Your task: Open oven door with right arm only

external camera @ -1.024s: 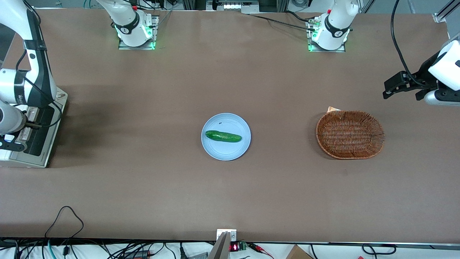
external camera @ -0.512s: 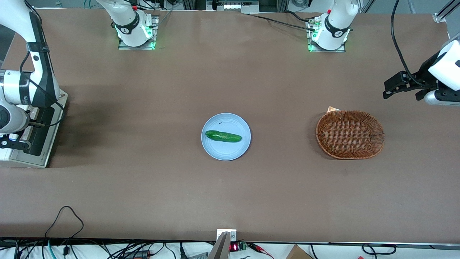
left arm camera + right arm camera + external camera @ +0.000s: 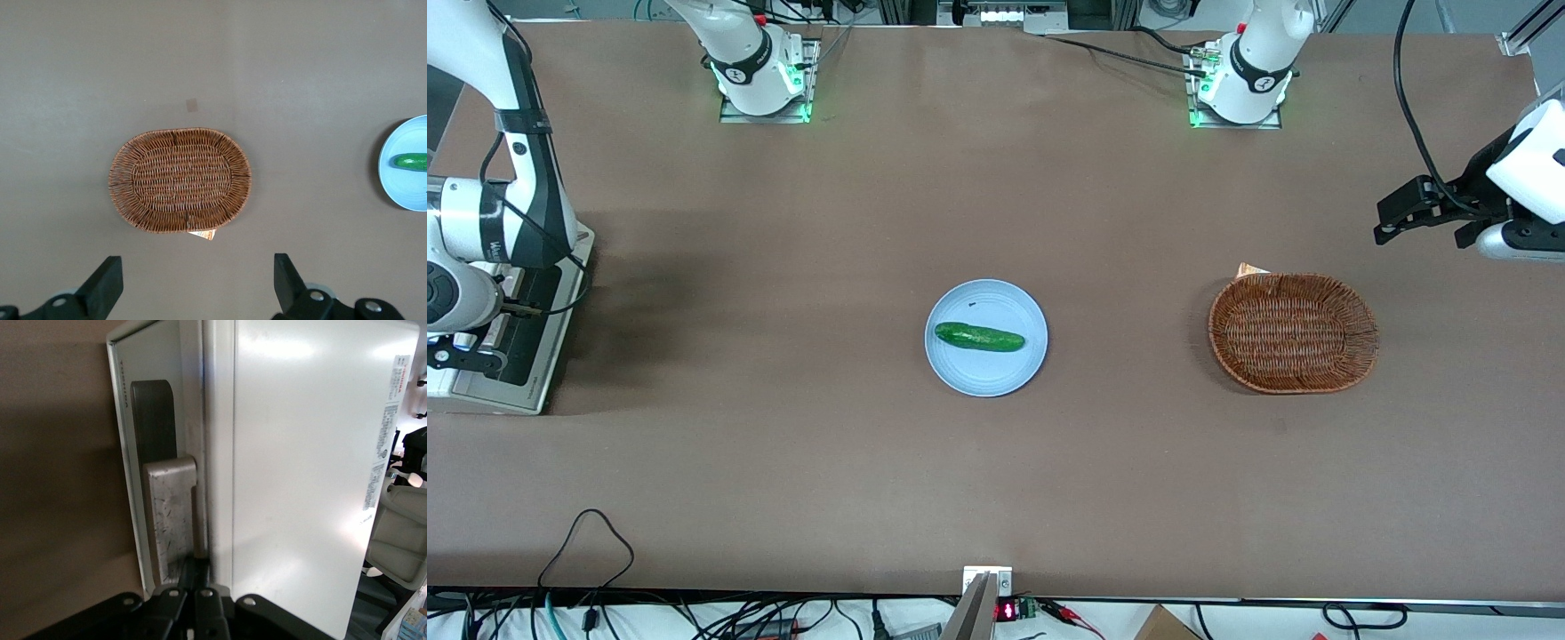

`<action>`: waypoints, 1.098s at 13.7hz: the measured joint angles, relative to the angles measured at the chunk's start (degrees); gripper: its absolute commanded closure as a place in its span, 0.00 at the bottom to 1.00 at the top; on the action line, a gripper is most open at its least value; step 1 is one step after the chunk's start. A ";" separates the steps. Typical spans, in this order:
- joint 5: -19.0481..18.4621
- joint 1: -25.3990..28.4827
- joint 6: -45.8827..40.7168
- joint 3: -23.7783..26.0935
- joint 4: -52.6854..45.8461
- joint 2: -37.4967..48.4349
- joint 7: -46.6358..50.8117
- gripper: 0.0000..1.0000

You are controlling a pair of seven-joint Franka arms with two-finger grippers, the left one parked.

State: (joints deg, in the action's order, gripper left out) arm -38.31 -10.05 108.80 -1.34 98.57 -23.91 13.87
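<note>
The oven door (image 3: 527,331) is at the working arm's end of the table, its dark glass and grey frame facing up at a tilt from the white oven body (image 3: 439,384). In the right wrist view the door (image 3: 155,407) stands a narrow gap off the body (image 3: 300,467). The silver bar handle (image 3: 171,513) runs along the door. My right arm (image 3: 489,222) reaches over the oven. My gripper (image 3: 201,564) is shut, its fingertips tucked between the handle and the body's edge. It also shows in the front view (image 3: 464,357), beside the door.
A light blue plate (image 3: 985,380) with a green cucumber (image 3: 979,337) lies mid-table. A brown wicker basket (image 3: 1294,333) sits toward the parked arm's end and also shows in the left wrist view (image 3: 180,180). Cables lie along the table's near edge.
My right arm's wrist has shifted slightly to the right in the front view, above the oven. The door's outline looks the same.
</note>
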 measured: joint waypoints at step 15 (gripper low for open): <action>0.15 0.72 0.24 -0.01 0.33 -0.08 2.70 1.00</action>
State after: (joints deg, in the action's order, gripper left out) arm -38.17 -9.33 109.04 -1.34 98.90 -23.98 16.57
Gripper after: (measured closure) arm 0.991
